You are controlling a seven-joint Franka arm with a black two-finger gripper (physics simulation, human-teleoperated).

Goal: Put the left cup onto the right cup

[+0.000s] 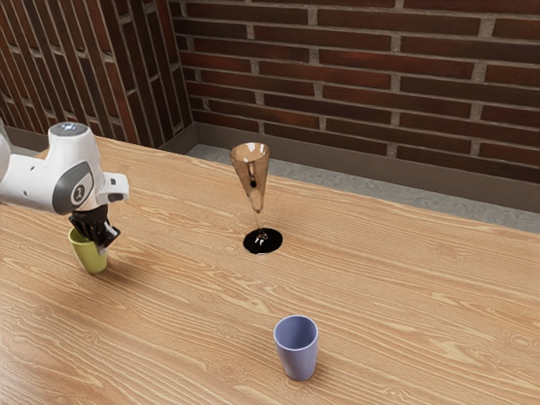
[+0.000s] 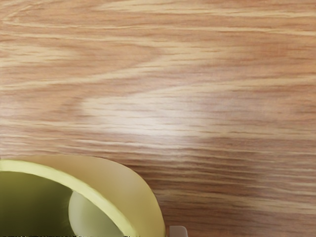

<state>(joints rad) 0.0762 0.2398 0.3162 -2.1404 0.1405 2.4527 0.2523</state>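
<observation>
Sitting low on the green cup (image 1: 89,253), the tool (image 1: 95,234) is right at the cup's rim, on the side that faces the tall glass (image 1: 253,190). I cannot tell if the tool is open or closed, or if it has hold of the cup yet. The green cup stands upright on the desk (image 1: 405,278), far over at the exterior view's left. I think this is the cup that has to move. In the wrist view its yellow-green rim (image 2: 98,192) is just under the hand.

The purple cup (image 1: 296,346) stands upright too, well apart from the green one, nearer the front of the desk. The green cup has to end up on top of it.

Some things could go wrong. If the tool grabs only a thin bit of the rim, the cup could slip or tip when it goes up. The glass looks thin and tall, and it stands near the way across, so a wide swing could knock it over. The purple cup looks light. If the green cup comes down off to one side, it could push the purple cup over or roll off it.
</observation>
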